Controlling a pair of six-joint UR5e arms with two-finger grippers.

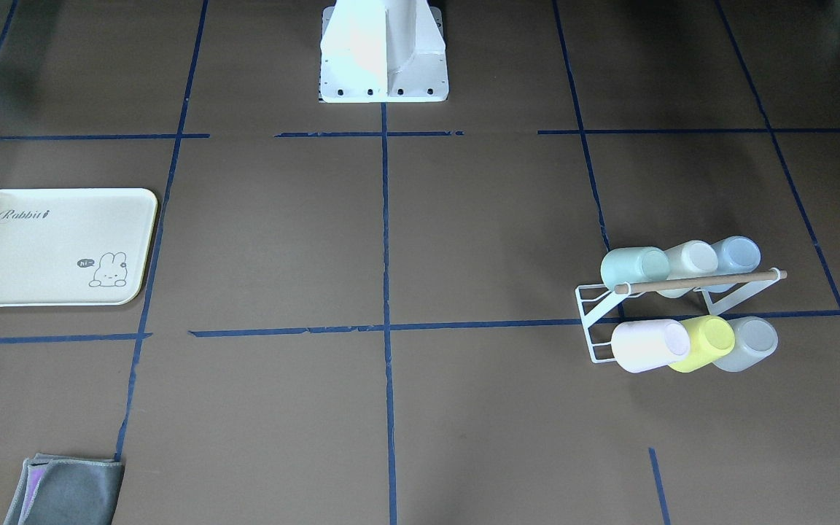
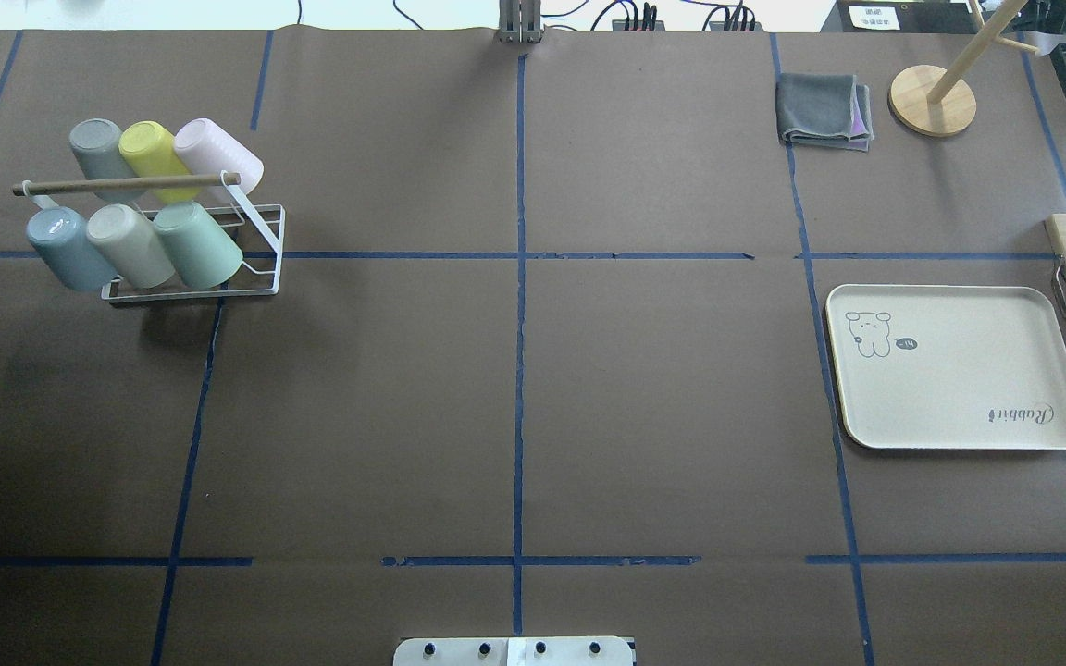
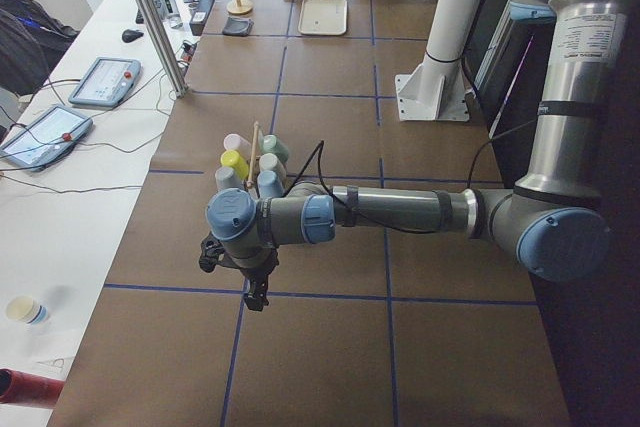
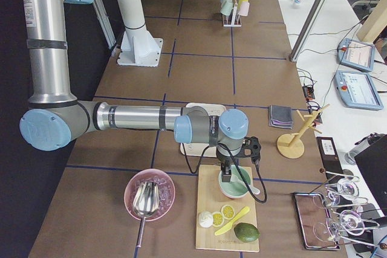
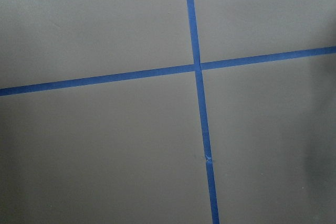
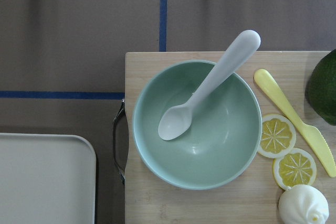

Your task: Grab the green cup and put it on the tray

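Note:
The pale mint-green cup lies tilted on a white wire rack with several other pastel cups, at the rack's end nearest the table's middle; it also shows in the overhead view. The cream "Rabbit" tray lies empty at the opposite end of the table, as the overhead view also shows. My left gripper hangs over a tape cross beyond the rack; I cannot tell if it is open or shut. My right gripper hangs over a green bowl beyond the tray; I cannot tell its state either.
A wooden board beside the tray holds a green bowl with a white spoon, lemon slices and an avocado. A pink bowl, a grey cloth and a wooden stand are near the tray. The robot's base stands mid-table.

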